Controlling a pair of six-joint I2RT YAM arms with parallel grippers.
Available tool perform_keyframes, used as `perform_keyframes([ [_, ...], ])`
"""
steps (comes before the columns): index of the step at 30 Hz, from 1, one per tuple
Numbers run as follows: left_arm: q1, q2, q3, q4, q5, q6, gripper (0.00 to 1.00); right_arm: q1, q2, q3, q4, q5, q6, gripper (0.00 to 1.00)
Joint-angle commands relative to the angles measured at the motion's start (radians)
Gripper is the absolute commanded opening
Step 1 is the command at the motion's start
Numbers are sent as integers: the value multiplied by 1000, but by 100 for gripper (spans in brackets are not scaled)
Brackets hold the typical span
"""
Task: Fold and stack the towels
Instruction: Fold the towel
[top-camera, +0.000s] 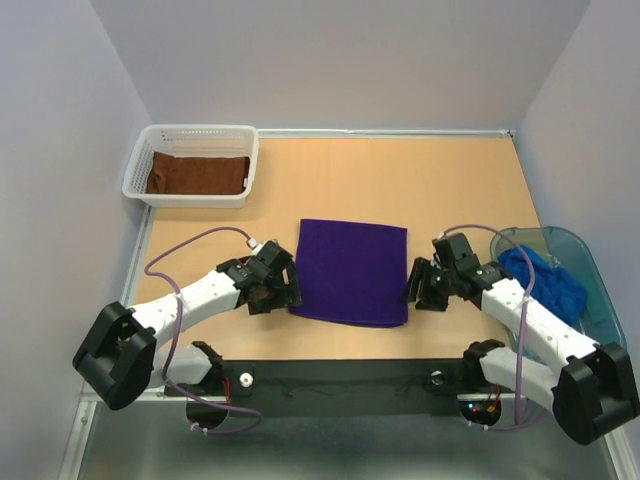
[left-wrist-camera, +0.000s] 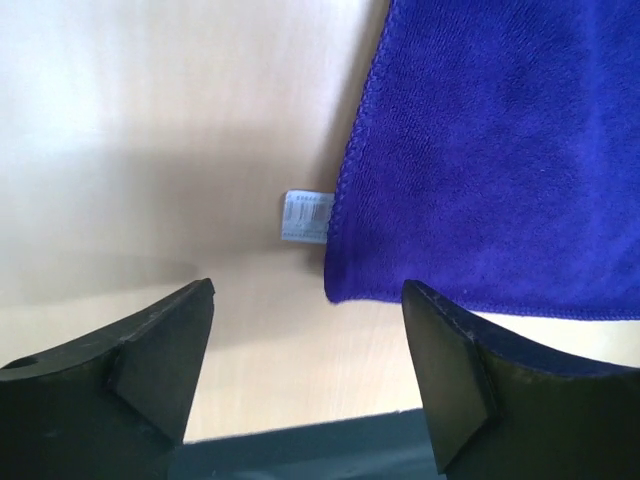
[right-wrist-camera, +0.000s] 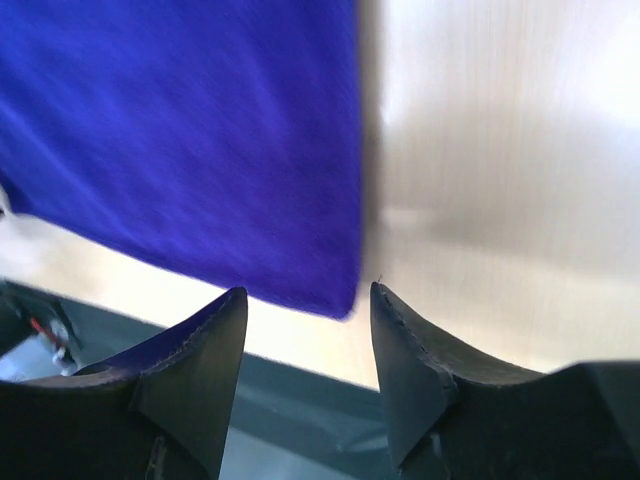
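We see the purple towel (top-camera: 352, 270) flat between our grippers: left gripper (left-wrist-camera: 306, 295) spread wide, right gripper (right-wrist-camera: 306, 292) partly open, both empty.

Robotics lab cell: plain grey walls (top-camera: 340, 60) on 3 sides of tabletop (top-camera: 450, 180); cabled left arm (top-camera: 190, 300) & right arm (top-camera: 530, 320) bolted at edge.

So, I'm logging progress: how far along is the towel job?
Done: the brown towel lies folded in the white basket. In hand: the purple towel lies in a neat rectangle on the table, left gripper and right gripper open at its near corners. Left: the blue towel, crumpled in the bin.
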Motion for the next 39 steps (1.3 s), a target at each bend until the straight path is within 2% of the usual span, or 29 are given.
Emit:
perform_keyframes([
  [1,0,-74,107,-120,-94,40,87,-1,45,161,0,148,-85,57],
  [4,-13,-86,180,-144,-100,56,86,-3,120,234,7,125,-122,47],
  [8,-49,-45,251,-121,-76,71,72,-3,177,223,49,4,-131,37],
  [10,-58,7,268,-89,-50,77,66,-3,188,183,85,-91,-125,34],
  [11,-66,26,268,-77,-44,80,59,-3,188,142,95,-114,-116,34],
  [13,-67,72,253,-36,-13,86,53,-1,180,98,117,-168,-106,31],
  [14,-67,86,242,-22,-5,86,46,-1,177,75,124,-182,-105,30],
  [15,-67,108,221,7,7,86,42,-1,173,36,128,-208,-99,30],
  [17,-67,130,192,30,16,85,37,-1,174,-6,142,-234,-94,29],
  [18,-66,159,167,35,10,83,31,0,183,-41,144,-242,-83,29],
  [24,-66,213,49,60,71,77,17,0,153,-124,147,-193,9,29],
  [29,-66,136,-36,40,97,42,17,0,85,-127,122,-110,84,32],
  [34,-66,-4,-86,-12,137,-5,17,0,38,-88,84,-41,78,32],
  [37,-66,-92,-85,-22,160,-35,28,-1,51,-16,58,-6,30,33],
  [38,-66,-112,-79,-20,162,-36,34,-1,71,9,50,11,3,35],
  [39,-66,-147,-51,-20,147,-30,47,-1,87,64,35,65,-55,36],
])
